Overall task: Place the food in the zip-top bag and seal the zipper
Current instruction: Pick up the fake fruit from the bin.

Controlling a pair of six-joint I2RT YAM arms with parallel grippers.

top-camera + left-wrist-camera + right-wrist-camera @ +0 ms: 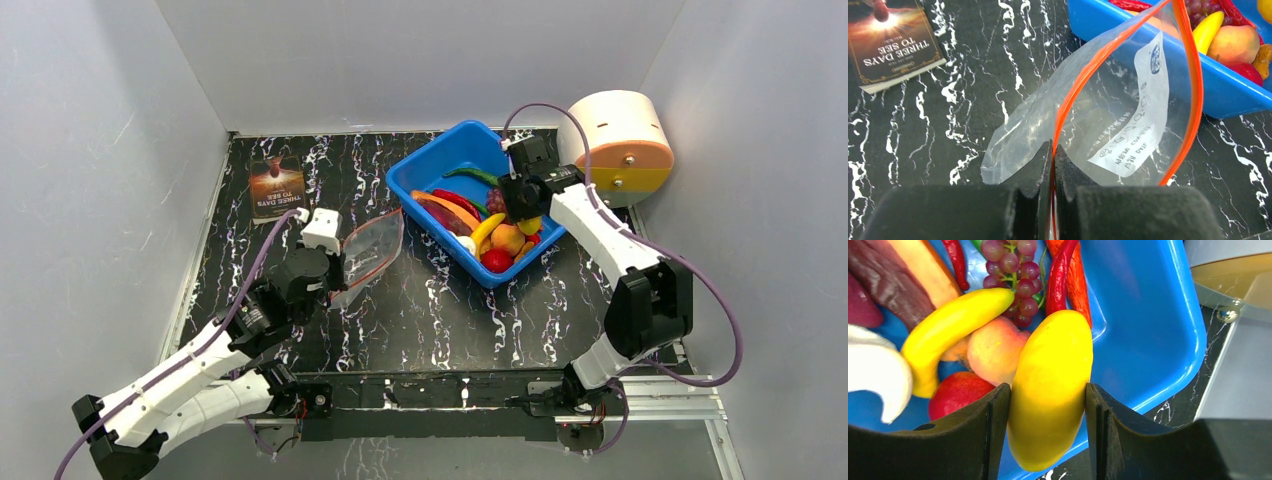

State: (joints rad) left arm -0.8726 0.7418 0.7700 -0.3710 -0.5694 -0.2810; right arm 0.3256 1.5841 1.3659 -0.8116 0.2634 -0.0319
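- Spanning the floor of the white booth is a black table [420, 310] veined with white.
- A blue tub [430, 165] stands at the back right of it and holds most of the food.
- The clear bag [365, 250] is left of the tub and close to it. The left gripper [1053, 150] holds it up, fingers pressed together on one end of the mouth edge.
- A brown book [277, 187] lies flat at the back left, well apart from the bag.
- The right gripper [1048, 390] is over the tub's right side, its fingers clamped on the two flanks of a yellow mango [1050, 355].
- Below it in the tub lie a banana [948, 330], a peach [995, 350], a red apple [955, 392], purple grapes [1015, 275] and a red chili [1060, 275], all crowded together.
- The orange zipper [1193, 90] curves in a wide loop, so the bag's mouth gapes toward the tub. No food is inside the bag.
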